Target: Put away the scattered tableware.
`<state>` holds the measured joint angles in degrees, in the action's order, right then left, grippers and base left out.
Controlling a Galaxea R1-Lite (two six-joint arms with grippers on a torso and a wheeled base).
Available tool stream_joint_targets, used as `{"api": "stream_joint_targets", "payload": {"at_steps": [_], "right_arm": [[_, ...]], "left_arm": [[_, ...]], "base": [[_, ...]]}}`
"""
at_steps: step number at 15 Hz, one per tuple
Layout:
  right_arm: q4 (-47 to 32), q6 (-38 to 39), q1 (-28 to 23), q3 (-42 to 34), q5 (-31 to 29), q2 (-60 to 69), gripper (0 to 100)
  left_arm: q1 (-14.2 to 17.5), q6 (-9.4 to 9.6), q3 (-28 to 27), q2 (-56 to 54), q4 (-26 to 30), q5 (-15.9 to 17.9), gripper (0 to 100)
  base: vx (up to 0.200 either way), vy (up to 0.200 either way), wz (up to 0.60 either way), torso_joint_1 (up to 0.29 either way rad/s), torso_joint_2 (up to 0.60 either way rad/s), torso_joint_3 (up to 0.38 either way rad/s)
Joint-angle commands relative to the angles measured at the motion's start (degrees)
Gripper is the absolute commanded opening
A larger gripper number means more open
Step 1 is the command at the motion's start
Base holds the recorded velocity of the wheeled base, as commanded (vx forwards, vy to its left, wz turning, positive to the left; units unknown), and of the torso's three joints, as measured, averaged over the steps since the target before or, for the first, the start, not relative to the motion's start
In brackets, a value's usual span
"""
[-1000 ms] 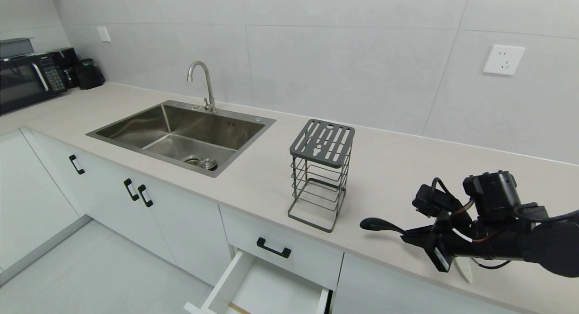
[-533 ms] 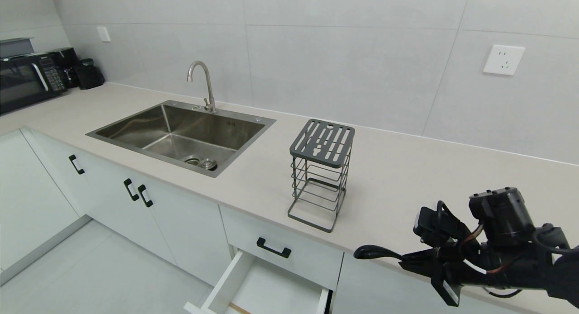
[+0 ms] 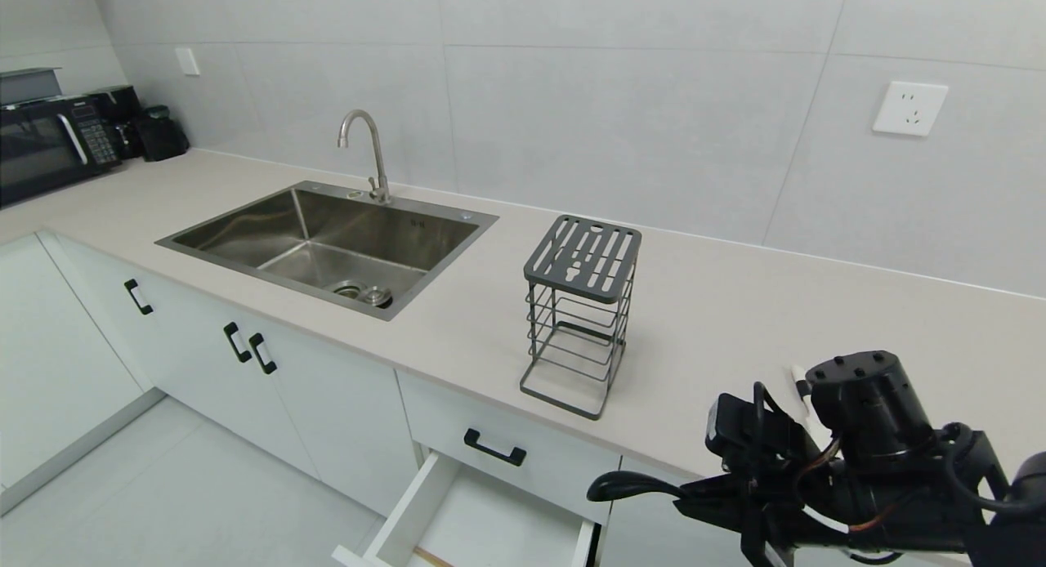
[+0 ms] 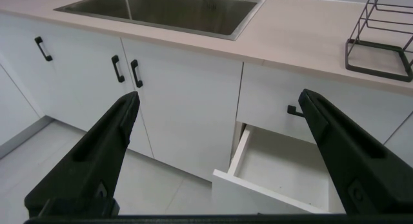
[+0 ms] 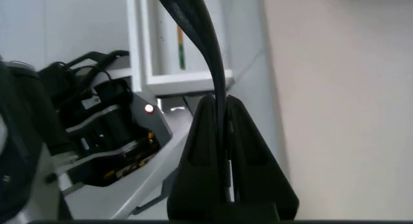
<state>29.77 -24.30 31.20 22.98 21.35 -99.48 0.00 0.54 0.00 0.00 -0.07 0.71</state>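
Observation:
A black spoon (image 3: 625, 488) juts out sideways from my right gripper (image 3: 704, 498), which is shut on its handle. It hangs past the counter's front edge, above and to the right of the open white drawer (image 3: 482, 528). From the right wrist the spoon (image 5: 193, 30) runs out of the closed fingers (image 5: 258, 166) toward the drawer (image 5: 169, 43) below. A white utensil (image 3: 797, 379) lies on the counter, mostly hidden behind my right arm. My left gripper (image 4: 219, 101) is open and holds nothing, higher than the counter top and out in front of the cabinets, facing the drawer (image 4: 284, 169).
A dark wire rack (image 3: 582, 314) stands on the counter near the front edge, above the drawer. To its left is the steel sink (image 3: 270, 269) with a tap (image 3: 368, 146). A microwave (image 3: 49, 142) sits at the far left. Cabinet doors with black handles (image 3: 245, 346) run below.
My right arm has carried the black spoon down and to the left, off the counter's front edge toward the open drawer. The white utensil behind it has come into sight.

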Motion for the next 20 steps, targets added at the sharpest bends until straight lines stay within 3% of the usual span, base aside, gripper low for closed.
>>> {"api": "stream_joint_targets", "payload": {"at_steps": [1, 5, 10, 20], "right_arm": [[0.11, 0.74, 2.03, 0.58, -0.34, -0.1, 0], [0.38, 0.92, 2.99, 0.49, -0.52, 0.07, 0], [3.19, 7.68, 8.97, 0.75, -2.8, -0.28, 0], [3.63, 8.21, 11.69, 3.3, -3.77, -3.88, 0]], "left_arm": [[0.0, -0.01, 0.0, 0.0, -0.01, 0.0, 100], [0.0, -0.01, 0.0, 0.0, -0.01, 0.0, 100], [0.0, -0.01, 0.0, 0.0, -0.01, 0.0, 100], [0.0, -0.01, 0.0, 0.0, -0.01, 0.0, 100]], "base": [[0.0, 0.0, 0.0, 0.0, 0.0, 0.0], [0.0, 0.0, 0.0, 0.0, 0.0, 0.0], [0.0, 0.0, 0.0, 0.0, 0.0, 0.0], [0.0, 0.0, 0.0, 0.0, 0.0, 0.0]]}}
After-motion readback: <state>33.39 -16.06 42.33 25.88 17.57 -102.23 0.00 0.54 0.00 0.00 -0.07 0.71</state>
